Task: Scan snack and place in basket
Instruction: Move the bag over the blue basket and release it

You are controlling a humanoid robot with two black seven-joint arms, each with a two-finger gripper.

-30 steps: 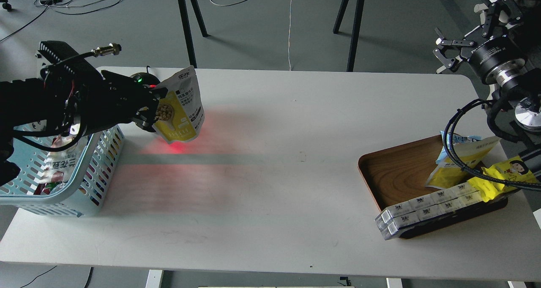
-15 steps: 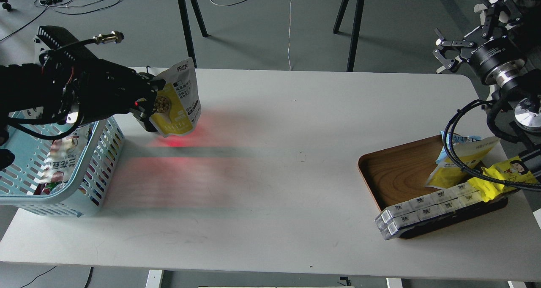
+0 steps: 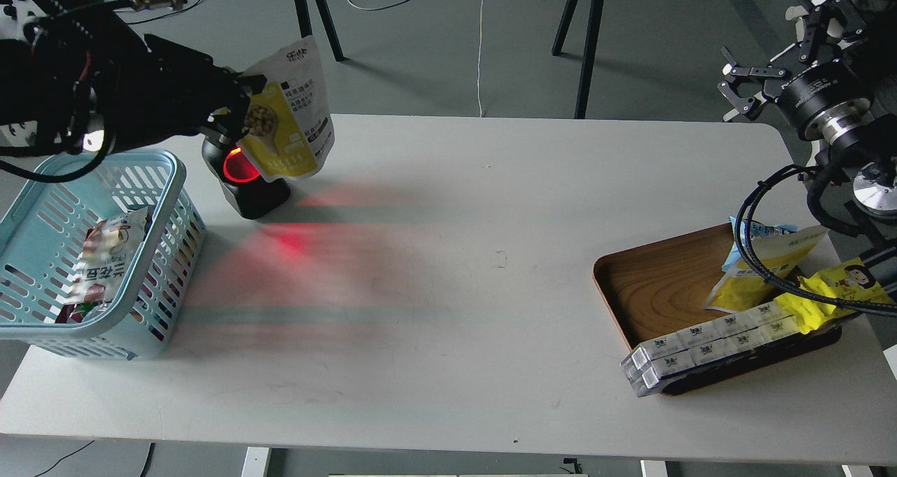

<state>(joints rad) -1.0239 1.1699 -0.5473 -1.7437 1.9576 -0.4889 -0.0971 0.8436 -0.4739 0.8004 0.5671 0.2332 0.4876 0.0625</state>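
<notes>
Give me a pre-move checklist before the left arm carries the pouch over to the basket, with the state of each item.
1. Grip: left gripper shut on the snack, pouch held in the air: ok.
2. Scan registered: scanner glows red beside the pouch; no confirmation shows: cannot tell.
3. Basket open-topped, upright on the table: ok.
4. Room inside: one white-and-red packet lies there, space left: ok.
5. Right gripper open, held off at the table's far right corner: ok.
6. Path over the basket rim unobstructed: ok.
</notes>
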